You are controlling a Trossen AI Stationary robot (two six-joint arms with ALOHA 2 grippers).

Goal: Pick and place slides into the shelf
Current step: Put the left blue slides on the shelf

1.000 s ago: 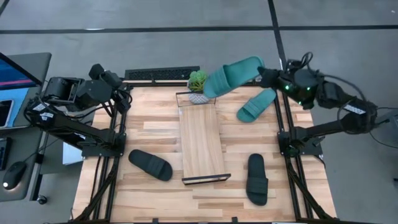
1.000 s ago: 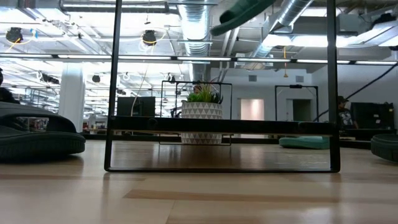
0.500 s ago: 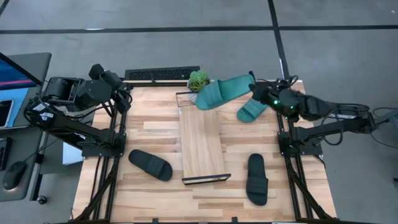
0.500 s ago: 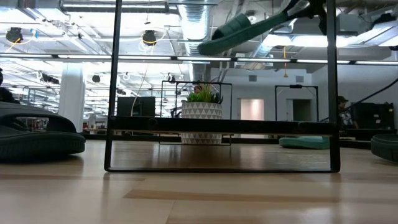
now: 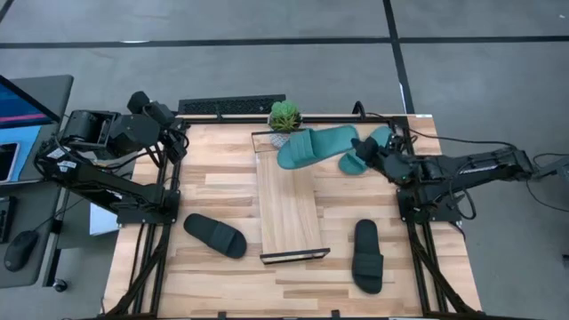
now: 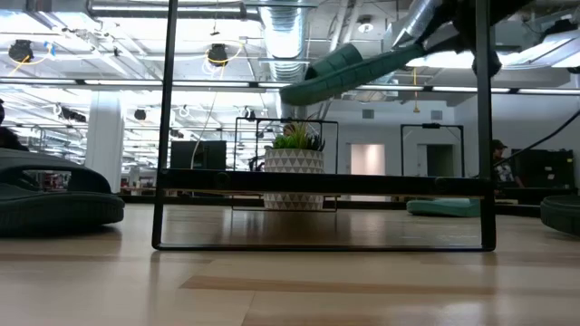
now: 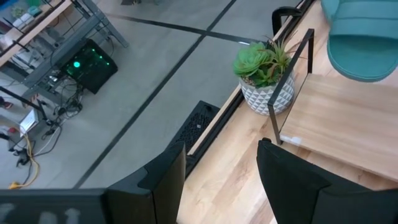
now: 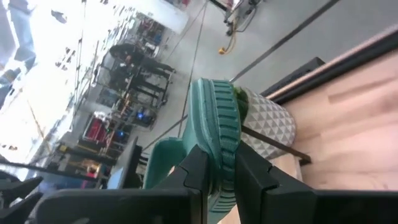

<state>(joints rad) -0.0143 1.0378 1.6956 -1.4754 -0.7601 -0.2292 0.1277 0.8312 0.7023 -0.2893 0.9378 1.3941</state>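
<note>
My right gripper (image 5: 366, 149) is shut on a teal slide (image 5: 313, 147), which hangs in the air over the far end of the shelf (image 5: 289, 209), a narrow light-wood plank with a black wire frame. The other teal slide (image 5: 356, 163) lies flat on the table beside it, partly under my right arm. One black slide (image 5: 215, 236) lies left of the shelf and another (image 5: 367, 256) right of it. My left gripper (image 7: 221, 149) is open and waits at the table's far left corner, touching nothing. My right gripper pinches the teal slide's heel end (image 8: 214, 134) between its two fingers, one on each face of the sole. The fingers come about level from the table's right, along the slide. The slide is lifted clear and tilted, its strap end (image 6: 313, 86) lower, pointing toward the table's left.
A small potted plant (image 5: 284, 116) stands at the shelf's far end, close to the held slide. A keyboard (image 5: 231, 106) lies beyond the table's far edge. Black frame posts (image 6: 169, 118) stand at the table's sides. Bare wood shows between the shelf and the black slides.
My right gripper has come down and moved toward the table's near and left sides, staying shut. The teal slide has travelled with it to a place above the shelf's far end, lower than before.
</note>
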